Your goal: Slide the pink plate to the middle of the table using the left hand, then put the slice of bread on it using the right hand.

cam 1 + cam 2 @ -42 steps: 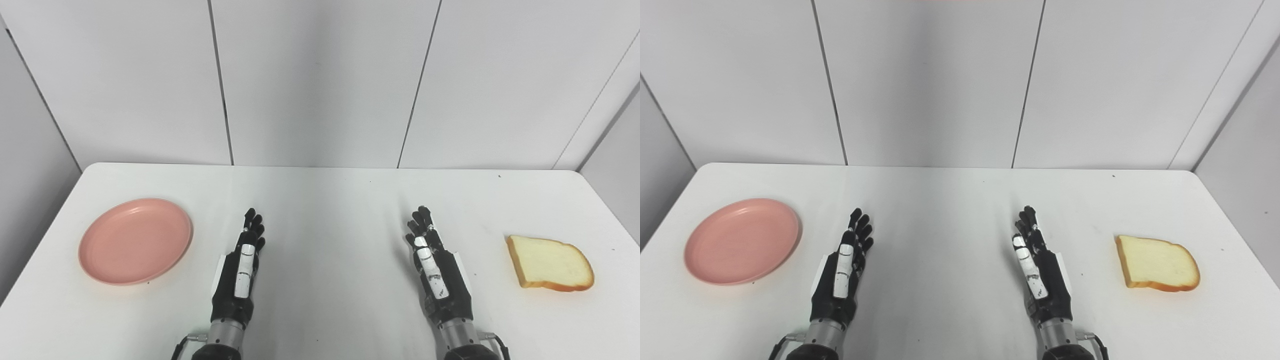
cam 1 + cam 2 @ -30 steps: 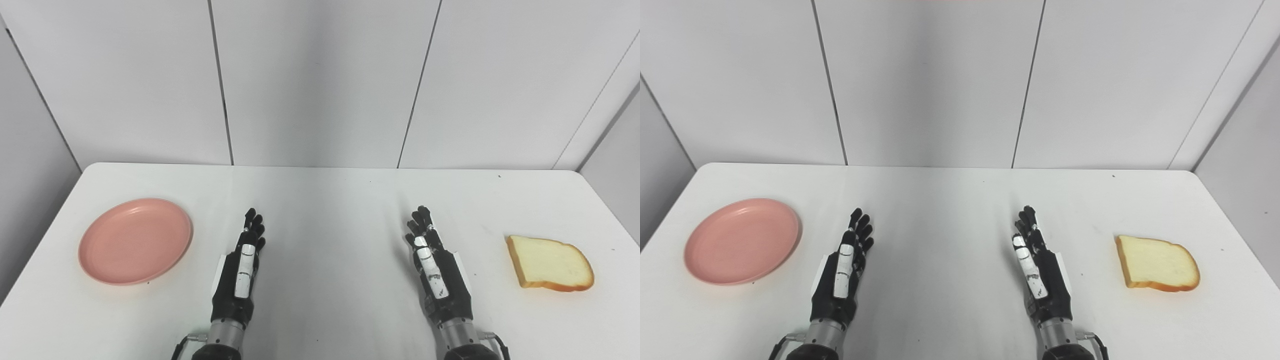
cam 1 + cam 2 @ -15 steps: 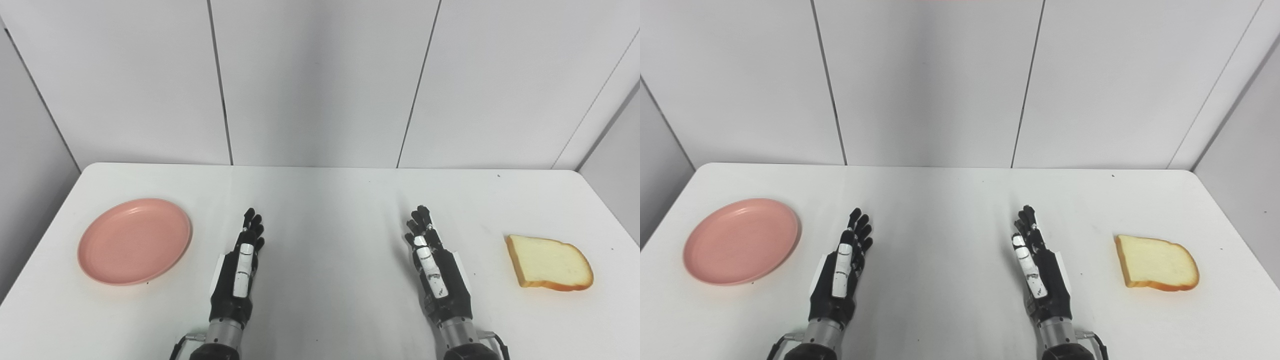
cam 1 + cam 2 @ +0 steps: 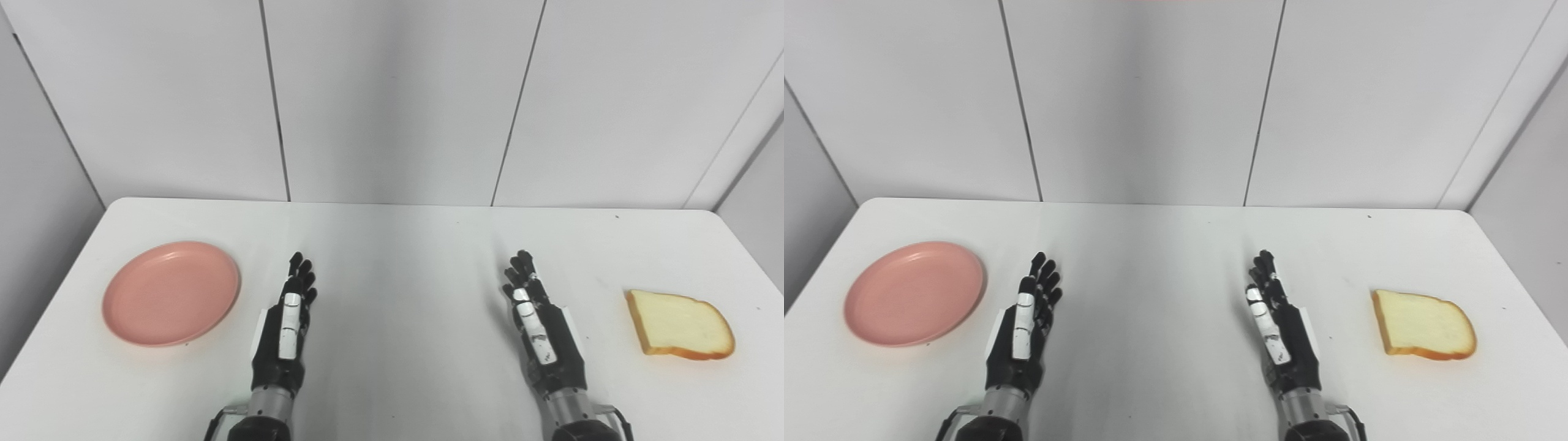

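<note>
A round pink plate (image 4: 170, 293) lies empty on the left part of the white table (image 4: 404, 245). A slice of bread (image 4: 678, 324) with a brown crust lies flat at the table's right side. My left hand (image 4: 283, 331) is open, fingers stretched forward, a short way right of the plate and not touching it. Right of the table's middle my right hand (image 4: 539, 331) is open too, well left of the bread, holding nothing.
Grey panelled walls (image 4: 392, 98) stand behind the table and at both sides. The table's far edge runs just below them. Bare table top lies between my two hands.
My left hand has shifted a little to the left, toward the plate. The whole picture has shifted slightly, so the camera moved. Plate, bread and right hand stay put.
</note>
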{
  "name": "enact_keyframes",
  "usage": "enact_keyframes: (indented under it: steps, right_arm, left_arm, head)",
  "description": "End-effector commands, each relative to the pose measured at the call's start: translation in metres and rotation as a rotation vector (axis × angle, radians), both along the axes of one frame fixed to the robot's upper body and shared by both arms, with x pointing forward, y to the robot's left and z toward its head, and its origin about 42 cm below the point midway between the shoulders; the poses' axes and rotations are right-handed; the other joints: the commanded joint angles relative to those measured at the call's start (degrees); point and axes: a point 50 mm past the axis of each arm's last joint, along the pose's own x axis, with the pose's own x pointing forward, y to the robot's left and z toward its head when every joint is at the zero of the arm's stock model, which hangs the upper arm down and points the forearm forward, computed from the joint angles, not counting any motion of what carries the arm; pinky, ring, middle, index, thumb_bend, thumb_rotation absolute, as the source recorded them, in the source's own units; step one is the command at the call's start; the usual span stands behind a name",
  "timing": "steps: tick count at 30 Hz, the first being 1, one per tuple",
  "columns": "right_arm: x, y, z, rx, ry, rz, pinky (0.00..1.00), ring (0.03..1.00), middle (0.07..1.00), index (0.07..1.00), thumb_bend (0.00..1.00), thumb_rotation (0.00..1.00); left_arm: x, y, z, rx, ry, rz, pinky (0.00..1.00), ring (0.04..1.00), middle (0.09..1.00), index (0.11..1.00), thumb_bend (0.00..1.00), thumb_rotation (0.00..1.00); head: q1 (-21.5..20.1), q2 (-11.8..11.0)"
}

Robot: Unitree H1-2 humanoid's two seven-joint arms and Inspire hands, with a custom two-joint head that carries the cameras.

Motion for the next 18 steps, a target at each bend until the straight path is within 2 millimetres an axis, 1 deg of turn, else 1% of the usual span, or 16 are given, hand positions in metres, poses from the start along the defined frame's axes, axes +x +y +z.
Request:
enact_keyframes:
  steps: [1, 4, 5, 6, 7, 8, 9, 10, 11, 12, 13, 15, 16, 18]
  right_arm:
    - [-0.001, -0.009, 0.000, -0.001, -0.037, -0.003, 1.00, 1.000, 1.000, 1.000, 0.69, 0.75]
    - [-0.001, -0.015, -0.001, -0.010, -0.042, 0.004, 1.00, 1.000, 1.000, 1.000, 0.71, 0.75]
    - [0.000, -0.016, -0.002, -0.010, -0.048, 0.007, 1.00, 1.000, 1.000, 1.000, 0.71, 0.75]
    - [0.000, -0.019, -0.003, -0.008, -0.052, 0.009, 1.00, 1.000, 1.000, 1.000, 0.72, 0.75]
    - [0.001, -0.020, -0.004, -0.001, -0.052, 0.013, 1.00, 1.000, 1.000, 1.000, 0.72, 0.75]
    - [0.002, -0.022, -0.006, 0.004, -0.053, 0.017, 1.00, 1.000, 1.000, 1.000, 0.73, 0.75]
    - [0.002, -0.024, -0.006, 0.007, -0.053, 0.020, 1.00, 1.000, 1.000, 1.000, 0.74, 0.75]
    - [0.003, -0.028, -0.008, 0.002, -0.059, 0.021, 1.00, 1.000, 1.000, 1.000, 0.74, 0.75]
    - [0.003, -0.030, -0.008, -0.003, -0.064, 0.020, 1.00, 1.000, 1.000, 1.000, 0.73, 0.75]
    - [0.003, -0.033, -0.009, -0.003, -0.065, 0.016, 1.00, 1.000, 1.000, 1.000, 0.71, 0.75]
    - [0.003, -0.035, -0.008, -0.001, -0.065, 0.013, 1.00, 1.000, 1.000, 1.000, 0.71, 0.75]
    - [0.002, -0.038, -0.007, 0.014, -0.060, 0.013, 1.00, 1.000, 1.000, 1.000, 0.67, 0.75]
    - [0.002, -0.038, -0.006, 0.021, -0.059, 0.016, 1.00, 1.000, 1.000, 1.000, 0.66, 0.74]
    - [0.002, -0.038, -0.004, 0.028, -0.060, 0.022, 1.00, 1.000, 1.000, 1.000, 0.65, 0.74]
  left_arm:
    - [0.013, 0.000, 0.031, -0.027, -0.120, 0.016, 1.00, 1.000, 1.000, 1.000, 0.71, 1.00]
    - [0.020, 0.006, 0.039, -0.068, -0.140, 0.036, 1.00, 1.000, 1.000, 1.000, 0.72, 1.00]
    - [0.022, 0.010, 0.043, -0.074, -0.143, 0.043, 1.00, 1.000, 1.000, 1.000, 0.73, 1.00]
    - [0.023, 0.011, 0.045, -0.077, -0.145, 0.048, 1.00, 1.000, 1.000, 1.000, 0.75, 1.00]
    - [0.025, 0.015, 0.047, -0.078, -0.152, 0.061, 1.00, 1.000, 1.000, 1.000, 0.75, 1.00]
    - [0.027, 0.017, 0.050, -0.078, -0.162, 0.074, 1.00, 1.000, 1.000, 1.000, 0.76, 1.00]
    - [0.028, 0.019, 0.051, -0.079, -0.169, 0.082, 1.00, 1.000, 1.000, 1.000, 0.77, 1.00]
    - [0.031, 0.022, 0.054, -0.089, -0.181, 0.099, 1.00, 1.000, 1.000, 1.000, 0.77, 1.00]
    - [0.033, 0.024, 0.056, -0.097, -0.188, 0.110, 1.00, 1.000, 1.000, 1.000, 0.78, 0.99]
    - [0.036, 0.027, 0.058, -0.106, -0.199, 0.125, 1.00, 1.000, 1.000, 1.000, 0.78, 0.98]
    - [0.039, 0.031, 0.060, -0.114, -0.209, 0.139, 1.00, 1.000, 1.000, 1.000, 0.78, 0.98]
    - [0.043, 0.037, 0.064, -0.123, -0.224, 0.161, 1.00, 1.000, 1.000, 1.000, 0.77, 0.98]
    - [0.045, 0.040, 0.065, -0.126, -0.229, 0.170, 1.00, 1.000, 1.000, 1.000, 0.78, 0.98]
    - [0.048, 0.047, 0.068, -0.134, -0.234, 0.182, 1.00, 1.000, 1.000, 1.000, 0.78, 0.98]
  head:
    - [1.76, -0.52]
    - [5.02, -1.33]
    - [5.02, -1.33]
    - [7.77, -1.95]
    - [7.77, -1.95]
    - [9.55, -2.42]
    - [10.22, -2.61]
    - [12.17, -3.24]
    - [12.17, -3.24]
    - [14.44, -3.90]
    - [15.40, -4.23]
    - [17.74, -5.08]
    - [17.74, -5.08]
    - [19.19, -5.80]
